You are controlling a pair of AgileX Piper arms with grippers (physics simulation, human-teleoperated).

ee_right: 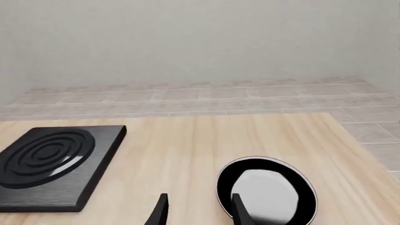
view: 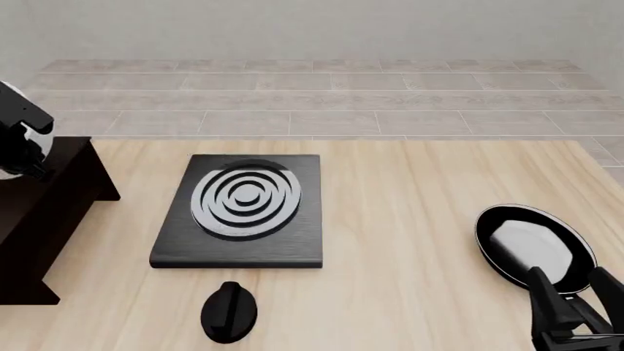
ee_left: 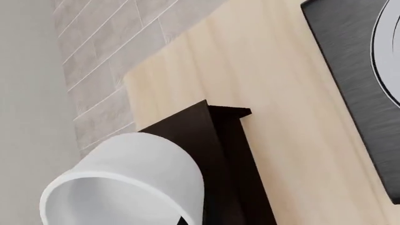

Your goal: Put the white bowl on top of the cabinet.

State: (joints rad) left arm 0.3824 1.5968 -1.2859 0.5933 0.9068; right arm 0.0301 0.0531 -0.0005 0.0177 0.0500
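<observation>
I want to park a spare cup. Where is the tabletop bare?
Widest bare wood lies between the black ringed slab and the black-rimmed plate. A narrower strip separates the cabinet from the slab. Crowded near the black knob and the right pincer.

left arm (view: 22,121): thin, angular matte black gripper fingers holding the white bowl, seen only at the far left edge of the front view
right gripper (view: 582,307): matte black, angular, at the lower right corner of the front view
right fingers (ee_right: 240,211): two slim flat black blades with squared tips, at the bottom edge of the right wrist view
markings, cables, screws: too small to tell
</observation>
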